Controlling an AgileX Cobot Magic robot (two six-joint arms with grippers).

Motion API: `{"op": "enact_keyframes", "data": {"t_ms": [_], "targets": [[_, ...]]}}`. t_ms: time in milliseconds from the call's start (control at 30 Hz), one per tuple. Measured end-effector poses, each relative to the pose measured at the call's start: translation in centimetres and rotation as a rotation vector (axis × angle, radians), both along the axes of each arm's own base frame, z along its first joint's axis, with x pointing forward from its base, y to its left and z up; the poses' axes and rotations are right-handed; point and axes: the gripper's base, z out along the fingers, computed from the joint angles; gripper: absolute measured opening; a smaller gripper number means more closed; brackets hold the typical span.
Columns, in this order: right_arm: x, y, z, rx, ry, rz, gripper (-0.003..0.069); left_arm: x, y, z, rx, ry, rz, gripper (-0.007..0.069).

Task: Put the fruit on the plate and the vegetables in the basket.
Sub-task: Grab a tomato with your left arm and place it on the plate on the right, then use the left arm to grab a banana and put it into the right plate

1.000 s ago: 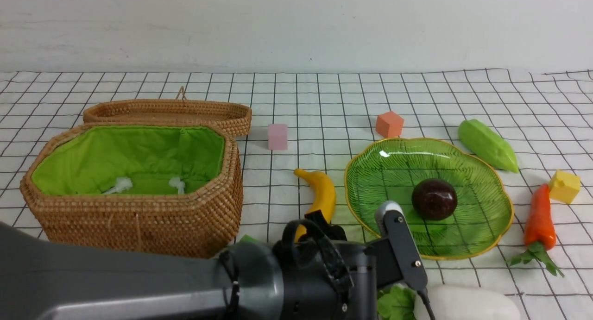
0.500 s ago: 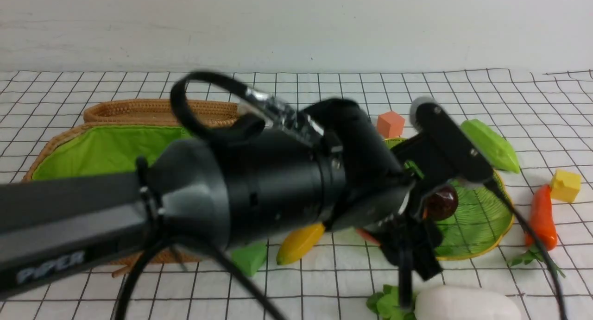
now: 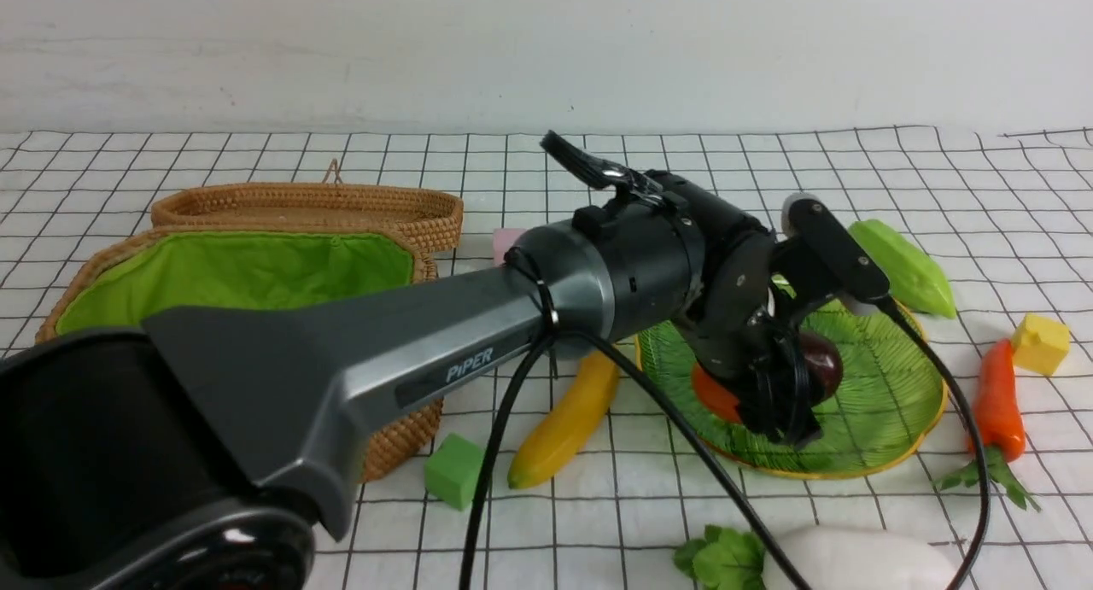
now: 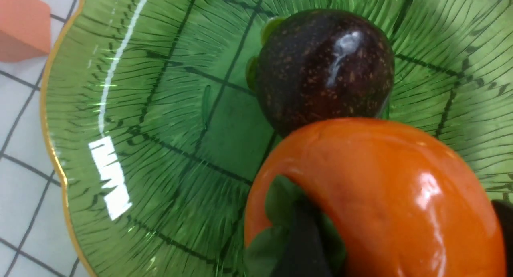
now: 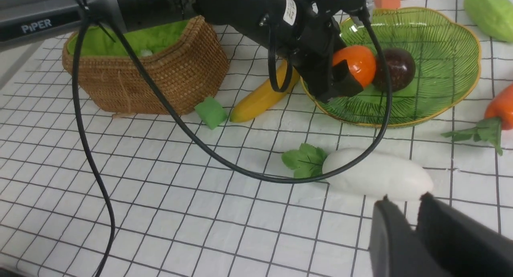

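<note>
The left gripper [image 5: 348,74] clasped the persimmon [image 5: 356,64] over the plate [image 5: 441,104], against the mangosteen [image 5: 394,68], its arm hiding the banana's [image 3: 564,423] top.

Bright, even overhead light leaves only soft shadows on the checked cloth [image 3: 598,172]. White glare streaks the plate [image 4: 120,148] and glints off the persimmon [image 4: 400,197]. The right gripper [image 5: 417,217] looms close and blurred

left arm [image 3: 359,351]: grey tapered link, white "PiPER" lettering
wrist: black cylinders, white sticker
cable [image 3: 683,436]: black, possibly two
</note>
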Motion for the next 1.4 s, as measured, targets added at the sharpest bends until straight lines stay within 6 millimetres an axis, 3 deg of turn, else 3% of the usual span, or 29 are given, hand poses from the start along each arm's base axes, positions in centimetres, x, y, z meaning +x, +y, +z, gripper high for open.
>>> {"op": "enact_keyframes", "data": {"t_ms": [33, 100, 167, 333, 367, 433, 467, 567, 633, 733, 800, 867, 967, 1067, 1167, 1267, 1400], "targets": [[0.0, 0.0, 0.0, 0.0, 0.0, 0.0, 0.0127, 0.0, 0.0, 0.1, -0.002, 0.0, 0.002, 0.0545], [0.0, 0.0, 0.0, 0.0, 0.0, 0.0, 0.0129, -0.2, 0.2, 1.0, -0.032, 0.016, 0.042, 0.0637], [0.0, 0.0, 0.0, 0.0, -0.001, 0.0, 0.013, -0.4, 0.5, 1.9, -0.046, 0.028, 0.066, 0.0658], [0.0, 0.0, 0.0, -0.009, -0.012, 0.006, 0.0132, -2.7, 3.0, 7.2, -0.024, 0.101, 0.129, 0.0633], [0.0, 0.0, 0.0, -0.01, -0.013, 0.006, 0.0132, -2.8, 3.3, 7.4, -0.014, 0.114, 0.136, 0.0624], [0.1, 0.0, 0.1, -0.006, -0.023, 0.005, 0.0133, -4.5, 5.0, 10.4, -0.007, 0.167, 0.192, 0.0529], [0.1, 0.0, 0.2, -0.005, -0.026, 0.005, 0.0133, -4.9, 5.5, 11.1, -0.004, 0.185, 0.214, 0.0496], [0.1, 0.0, 0.2, -0.003, -0.029, 0.005, 0.0135, -5.8, 6.9, 11.9, 0.056, 0.248, 0.255, 0.0293], [0.1, 0.0, 0.2, -0.003, -0.029, 0.005, 0.0138, -5.6, 7.3, 11.2, 0.09, 0.268, 0.261, 0.0195], [0.1, 0.0, 0.2, -0.002, -0.029, 0.005, 0.0139, -5.0, 7.9, 8.7, 0.16, 0.316, 0.272, 0.0134], [0.0, 0.0, 0.1, -0.007, -0.016, 0.01, 0.0141, -3.9, 8.9, 5.9, 0.225, 0.367, 0.3, 0.016], [0.0, 0.1, 0.0, -0.01, -0.008, 0.013, 0.0141, -3.3, 9.4, 4.8, 0.243, 0.385, 0.318, 0.019], [0.0, 0.1, 0.0, -0.01, -0.008, 0.013, 0.0141, -1.2, 10.4, 2.0, 0.24, 0.392, 0.355, 0.033], [0.0, 0.1, 0.0, -0.01, -0.008, 0.013, 0.0142, 0.2, 10.3, 0.0, 0.231, 0.367, 0.339, 0.0429], [0.0, 0.1, 0.0, -0.009, -0.009, 0.013, 0.0142, 0.9, 9.7, -1.6, 0.231, 0.342, 0.307, 0.0467], [0.0, 0.1, 0.0, -0.009, -0.009, 0.013, 0.0142, 1.4, 9.5, -3.3, 0.269, 0.32, 0.292, 0.0449], [-0.1, 0.1, 0.0, -0.001, -0.007, 0.021, 0.0142, 1.9, 9.8, -5.1, 0.338, 0.313, 0.292, 0.0312]]}}
